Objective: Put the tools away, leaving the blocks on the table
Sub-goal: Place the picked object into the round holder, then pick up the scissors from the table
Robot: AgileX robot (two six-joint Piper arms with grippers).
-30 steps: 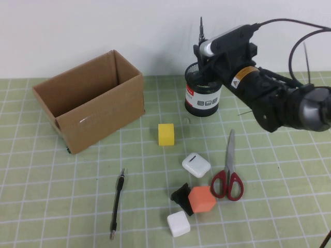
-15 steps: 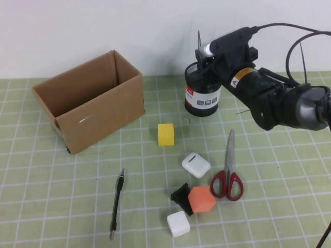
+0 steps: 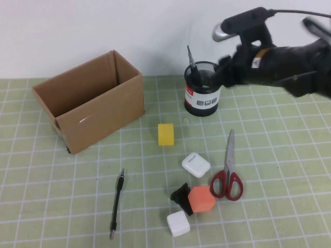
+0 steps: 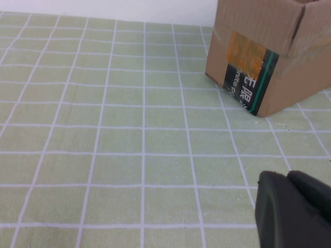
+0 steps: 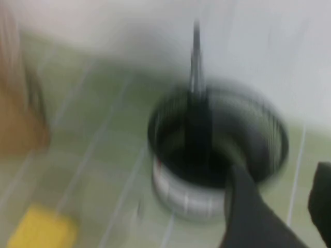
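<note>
A black screwdriver (image 3: 193,64) stands tilted in a black mesh cup (image 3: 202,98) at the back; both show in the right wrist view, screwdriver (image 5: 195,98) in cup (image 5: 217,150). My right gripper (image 5: 287,206) is open and empty, just right of and above the cup. Red-handled scissors (image 3: 227,173) lie right of centre. A thin black pen-like tool (image 3: 117,204) lies at the front left. Yellow (image 3: 166,134), orange (image 3: 201,199) and white (image 3: 178,223) cubes and a small black piece (image 3: 180,195) lie on the green grid mat (image 3: 269,217). My left gripper (image 4: 295,209) is shut and empty, low over the mat, outside the high view.
An open cardboard box (image 3: 90,101) stands at the back left; its corner shows in the left wrist view (image 4: 269,57). A white rounded case (image 3: 196,165) lies between the yellow cube and the scissors. The right arm's cable (image 3: 300,13) loops above it.
My right gripper has let go of the screwdriver, which now stands in the cup, and the arm has pulled away to the right.
</note>
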